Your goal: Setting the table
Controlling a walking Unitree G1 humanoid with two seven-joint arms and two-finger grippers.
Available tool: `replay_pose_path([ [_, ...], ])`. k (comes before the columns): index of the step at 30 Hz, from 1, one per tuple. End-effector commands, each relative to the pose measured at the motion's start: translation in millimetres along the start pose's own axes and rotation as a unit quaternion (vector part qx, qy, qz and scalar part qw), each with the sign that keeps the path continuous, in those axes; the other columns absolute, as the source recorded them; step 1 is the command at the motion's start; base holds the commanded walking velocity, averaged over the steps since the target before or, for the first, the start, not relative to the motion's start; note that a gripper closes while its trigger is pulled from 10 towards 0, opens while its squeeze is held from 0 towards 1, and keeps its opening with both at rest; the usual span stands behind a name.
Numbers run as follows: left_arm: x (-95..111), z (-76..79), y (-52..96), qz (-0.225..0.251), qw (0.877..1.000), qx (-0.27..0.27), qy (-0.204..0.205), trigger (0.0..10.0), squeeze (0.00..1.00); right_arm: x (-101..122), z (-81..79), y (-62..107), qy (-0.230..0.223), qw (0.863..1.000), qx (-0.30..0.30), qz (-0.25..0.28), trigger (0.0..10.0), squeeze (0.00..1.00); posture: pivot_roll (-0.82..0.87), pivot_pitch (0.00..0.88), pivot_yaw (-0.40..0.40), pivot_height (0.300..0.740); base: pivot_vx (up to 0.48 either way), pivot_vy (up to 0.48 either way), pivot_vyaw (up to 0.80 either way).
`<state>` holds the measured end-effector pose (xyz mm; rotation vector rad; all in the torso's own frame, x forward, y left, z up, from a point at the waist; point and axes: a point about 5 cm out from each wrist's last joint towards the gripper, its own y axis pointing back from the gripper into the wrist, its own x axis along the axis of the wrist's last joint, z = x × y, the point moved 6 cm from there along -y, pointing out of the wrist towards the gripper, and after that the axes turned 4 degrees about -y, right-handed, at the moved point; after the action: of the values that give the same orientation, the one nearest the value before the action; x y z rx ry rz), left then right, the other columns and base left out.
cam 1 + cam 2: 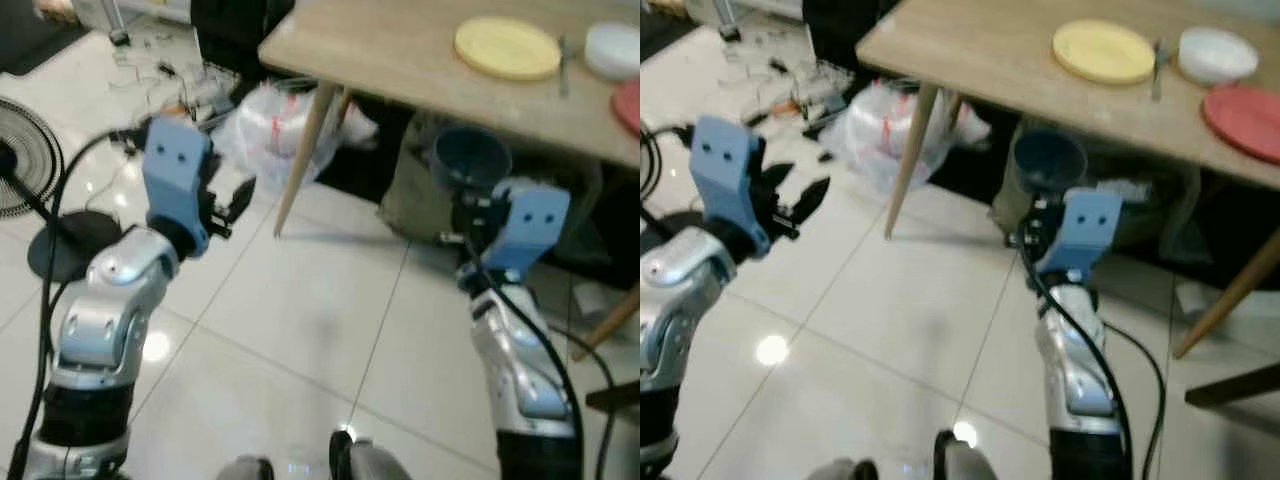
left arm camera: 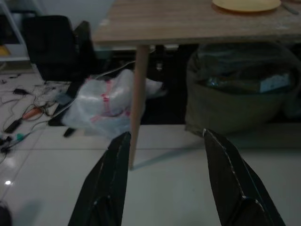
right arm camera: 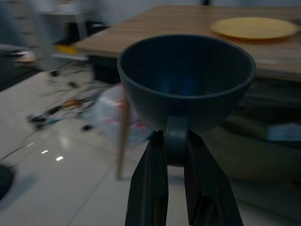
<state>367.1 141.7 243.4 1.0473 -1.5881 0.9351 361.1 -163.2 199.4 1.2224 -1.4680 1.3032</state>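
My right gripper (image 3: 176, 155) is shut on the short handle of a dark blue bowl (image 3: 186, 82), held upright higher than and in front of the wooden table (image 1: 400, 50) edge; the same blue bowl (image 1: 472, 158) shows above my right arm. On the table lie a yellow plate (image 1: 507, 47), a white bowl (image 1: 615, 50), a red plate (image 1: 1248, 120) and a piece of cutlery (image 1: 1158, 62). My left gripper (image 2: 164, 155) is open with nothing in it, raised over the floor left of the table leg (image 1: 305, 150).
A white plastic bag (image 1: 265, 125), cables (image 1: 160, 60) and a fan (image 1: 25, 150) lie on the tiled floor to the left. A large olive sack (image 2: 240, 89) sits under the table. A second table leg (image 1: 1230, 290) slants at the right.
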Motion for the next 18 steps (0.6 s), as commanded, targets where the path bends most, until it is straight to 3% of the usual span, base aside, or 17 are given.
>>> replay_pose_path([
  [1, -4.0, 0.6, 1.4, -0.005, 1.0, -0.002, 0.004, 10.0, 0.02, 0.1, 1.8, 0.9, 0.002, 1.0, -0.003, 0.0, 10.0, 0.0, -0.02, 0.093, 0.072, 0.74, -0.36, 0.0, 0.0],
  [18, -3.2, 2.3, -0.7, -0.003, 1.0, -0.006, 0.005, 10.0, 0.02, -1.5, 3.7, 2.2, 0.002, 1.0, -0.008, -0.001, 10.0, 0.0, -0.03, 0.093, 0.078, 0.74, -0.363, 0.0, 0.0],
])
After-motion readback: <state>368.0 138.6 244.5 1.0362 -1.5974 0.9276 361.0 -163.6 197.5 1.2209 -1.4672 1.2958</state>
